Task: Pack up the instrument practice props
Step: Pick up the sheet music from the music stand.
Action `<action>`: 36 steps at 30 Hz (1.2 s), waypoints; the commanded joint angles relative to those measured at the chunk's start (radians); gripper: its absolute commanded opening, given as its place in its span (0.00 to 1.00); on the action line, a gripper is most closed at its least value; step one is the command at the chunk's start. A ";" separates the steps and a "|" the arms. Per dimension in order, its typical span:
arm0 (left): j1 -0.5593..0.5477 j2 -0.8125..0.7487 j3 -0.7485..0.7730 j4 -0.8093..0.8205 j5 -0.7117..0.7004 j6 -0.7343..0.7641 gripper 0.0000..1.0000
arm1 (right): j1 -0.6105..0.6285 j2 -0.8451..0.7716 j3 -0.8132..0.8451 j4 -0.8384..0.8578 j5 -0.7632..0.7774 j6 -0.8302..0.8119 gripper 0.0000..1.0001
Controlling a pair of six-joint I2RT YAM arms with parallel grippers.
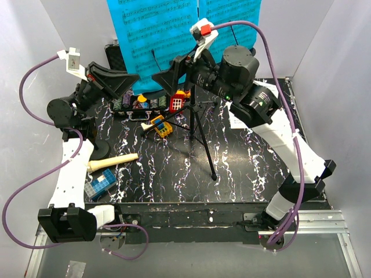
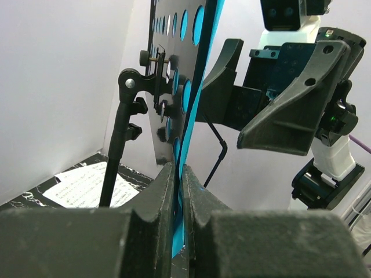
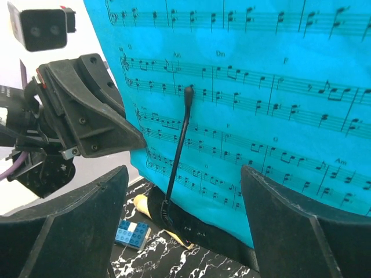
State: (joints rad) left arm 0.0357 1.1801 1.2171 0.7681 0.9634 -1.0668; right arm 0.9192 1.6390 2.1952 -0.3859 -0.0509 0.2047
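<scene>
Table (image 1: pixel 243 174) first - black marbled top, and the music stand (image 1: pixel 193 124) sits toward 12 o'clock on its tripod, upright, not folded. The blue sheet-music pages (image 1: pixel 156 29) lean on its desk, facing the arms. We judge packing has barely begun: the pages have to come off before the stand can collapse.

Left gripper (image 2: pixel 178 174) comes in from 9 o'clock, its fingers pressed together on the left edge of the pages where they lie against the hole-punched desk. That reads as either a steadying hold or the start of a pull - we can't say which.

Right gripper (image 3: pixel 184 174) comes from 3 o'clock with its fingers spread wide, facing the printed side of the pages, holding nothing. It is probably lining up to take the sheets or the desk.

Cream microphone (image 1: pixel 113 163) lies flat at 8 o'clock, near the left arm and untouched. A blue toy block (image 1: pixel 99 185) is at 7 o'clock, not ours to pack.
</scene>
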 commanded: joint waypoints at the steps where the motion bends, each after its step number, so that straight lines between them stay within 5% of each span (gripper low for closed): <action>1: -0.017 -0.019 -0.011 -0.016 0.046 0.004 0.00 | 0.006 0.001 0.063 0.068 0.014 -0.013 0.84; 19: -0.020 -0.023 -0.001 -0.029 0.064 0.011 0.00 | 0.009 0.042 0.077 0.064 -0.018 0.010 0.52; 29: -0.020 -0.030 0.002 -0.033 0.067 0.013 0.00 | 0.010 0.016 0.061 0.085 0.005 0.029 0.19; 32: -0.020 -0.034 0.002 -0.033 0.067 0.014 0.00 | 0.010 0.005 0.046 0.087 0.032 0.030 0.01; 36: -0.020 -0.046 0.004 -0.050 0.067 0.025 0.00 | 0.010 -0.005 0.026 0.094 0.046 0.027 0.01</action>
State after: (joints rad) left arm 0.0238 1.1709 1.2171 0.7578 0.9817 -1.0550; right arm 0.9329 1.6802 2.2337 -0.3531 -0.0502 0.2386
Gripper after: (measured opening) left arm 0.051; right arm 0.035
